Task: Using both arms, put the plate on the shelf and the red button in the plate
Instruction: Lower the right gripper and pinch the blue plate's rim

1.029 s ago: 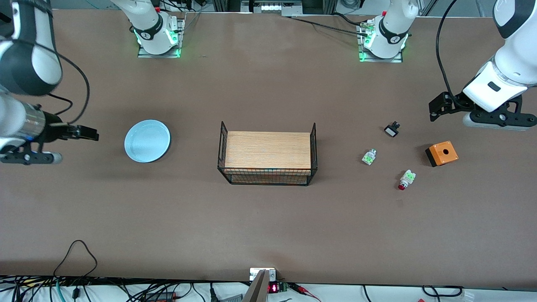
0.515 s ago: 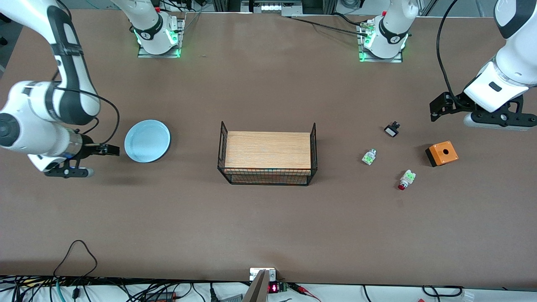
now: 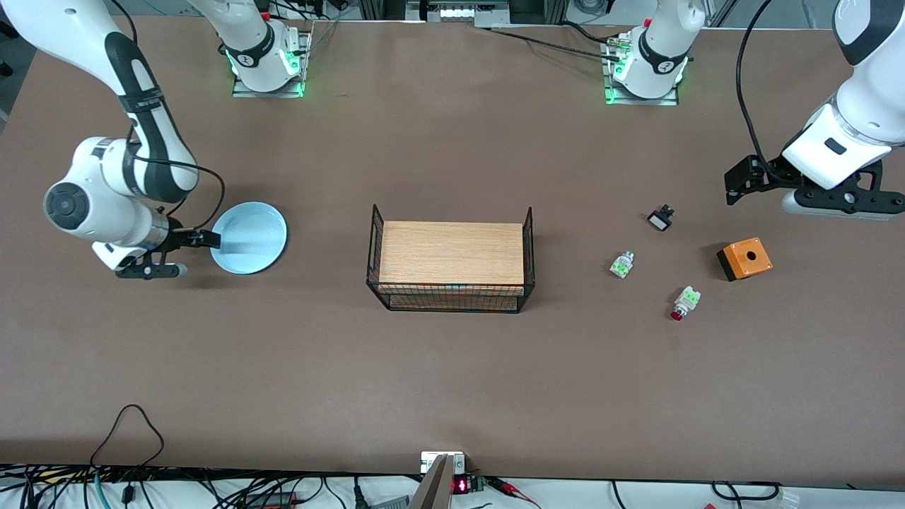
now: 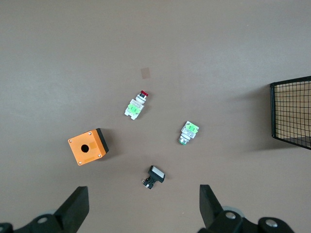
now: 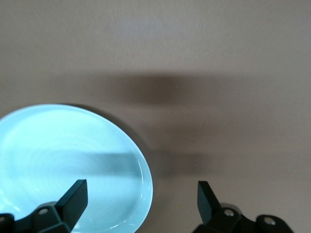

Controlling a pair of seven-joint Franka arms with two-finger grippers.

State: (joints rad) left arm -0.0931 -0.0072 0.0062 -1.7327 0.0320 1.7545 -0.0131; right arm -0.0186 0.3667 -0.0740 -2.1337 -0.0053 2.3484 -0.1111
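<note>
The pale blue plate (image 3: 249, 237) lies on the table toward the right arm's end. My right gripper (image 3: 209, 240) is open at the plate's rim; in the right wrist view (image 5: 141, 195) one finger (image 5: 74, 196) is over the plate (image 5: 63, 160) and the other over bare table. The red button (image 3: 684, 302) lies on its side toward the left arm's end; it also shows in the left wrist view (image 4: 136, 105). My left gripper (image 3: 732, 186) is open and empty, up over the table beside the orange box; in its own view (image 4: 144, 206) it holds nothing.
A black wire basket (image 3: 450, 259) with a wooden floor stands mid-table. A white-green button (image 3: 622, 264), a black-and-white button (image 3: 661, 218) and an orange box (image 3: 744, 258) with a hole lie around the red button. Cables run along the table's near edge.
My right arm has swung in from the table's end and brought its open gripper to the plate's rim. The left arm has barely moved.
</note>
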